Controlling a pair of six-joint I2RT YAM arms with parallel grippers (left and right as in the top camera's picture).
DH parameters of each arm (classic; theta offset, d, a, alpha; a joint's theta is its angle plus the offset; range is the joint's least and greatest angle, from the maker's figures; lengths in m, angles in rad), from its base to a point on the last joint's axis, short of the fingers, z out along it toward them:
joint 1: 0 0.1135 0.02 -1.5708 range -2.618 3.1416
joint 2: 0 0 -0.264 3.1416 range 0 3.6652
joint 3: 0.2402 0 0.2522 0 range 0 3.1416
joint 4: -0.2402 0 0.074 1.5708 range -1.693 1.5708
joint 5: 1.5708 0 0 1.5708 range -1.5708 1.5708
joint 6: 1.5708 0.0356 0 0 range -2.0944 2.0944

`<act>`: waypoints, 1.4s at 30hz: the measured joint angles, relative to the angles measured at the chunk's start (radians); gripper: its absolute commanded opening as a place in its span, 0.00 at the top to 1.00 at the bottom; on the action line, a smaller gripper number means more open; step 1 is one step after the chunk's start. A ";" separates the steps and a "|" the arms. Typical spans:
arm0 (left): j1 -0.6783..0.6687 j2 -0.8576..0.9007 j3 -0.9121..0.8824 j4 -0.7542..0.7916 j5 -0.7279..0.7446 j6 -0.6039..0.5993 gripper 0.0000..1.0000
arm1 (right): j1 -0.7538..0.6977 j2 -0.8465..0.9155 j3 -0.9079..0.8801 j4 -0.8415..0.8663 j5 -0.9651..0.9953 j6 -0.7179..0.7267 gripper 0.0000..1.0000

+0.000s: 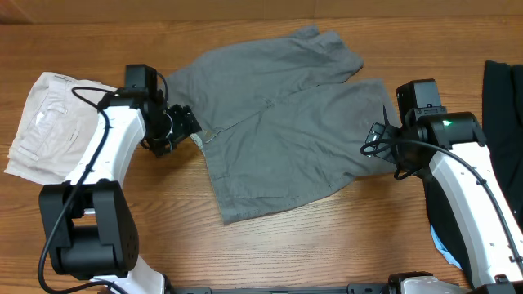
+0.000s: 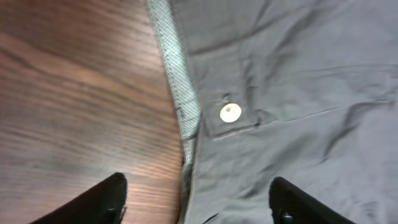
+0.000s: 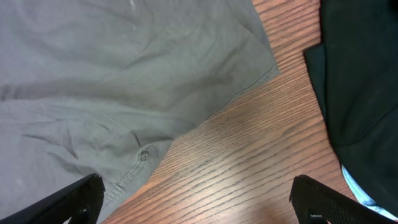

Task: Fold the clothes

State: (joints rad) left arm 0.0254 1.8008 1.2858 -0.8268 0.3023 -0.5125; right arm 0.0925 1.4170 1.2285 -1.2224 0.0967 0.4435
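Observation:
The grey shorts (image 1: 278,131) lie spread flat on the wooden table, waistband to the left, two legs to the right. My left gripper (image 1: 181,126) is open at the waistband edge; the left wrist view shows its fingers (image 2: 198,202) straddling the waistband (image 2: 180,81) near a white button (image 2: 231,112). My right gripper (image 1: 377,139) is open beside the hem of the near leg; the right wrist view shows its fingers (image 3: 199,202) over bare wood with the grey hem (image 3: 134,168) at the left finger. Neither holds anything.
Cream folded shorts (image 1: 45,122) lie at the far left under the left arm. A black garment (image 1: 502,114) lies at the right edge, also in the right wrist view (image 3: 360,81), with a bit of light blue (image 1: 448,245) beneath it.

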 measured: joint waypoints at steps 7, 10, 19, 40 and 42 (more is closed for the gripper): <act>-0.037 0.000 0.000 -0.002 0.019 0.000 0.34 | -0.002 0.020 0.000 0.019 0.001 0.000 0.00; -0.067 0.003 0.000 -0.078 0.030 0.000 0.33 | -0.020 0.077 -0.014 0.028 0.001 0.014 0.00; -0.171 0.021 -0.024 -0.283 0.042 0.027 0.33 | -0.144 0.277 -0.048 0.066 -0.016 0.092 0.05; -0.252 0.023 -0.108 -0.363 0.042 0.045 0.35 | -0.167 0.406 -0.164 0.261 -0.064 0.214 0.92; -0.267 0.023 -0.108 -0.372 0.042 0.045 0.34 | -0.167 0.405 -0.167 0.261 -0.061 0.222 0.93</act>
State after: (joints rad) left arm -0.2417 1.8240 1.1782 -1.1984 0.3447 -0.4671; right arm -0.0750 1.8221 1.0615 -0.9619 0.0360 0.6655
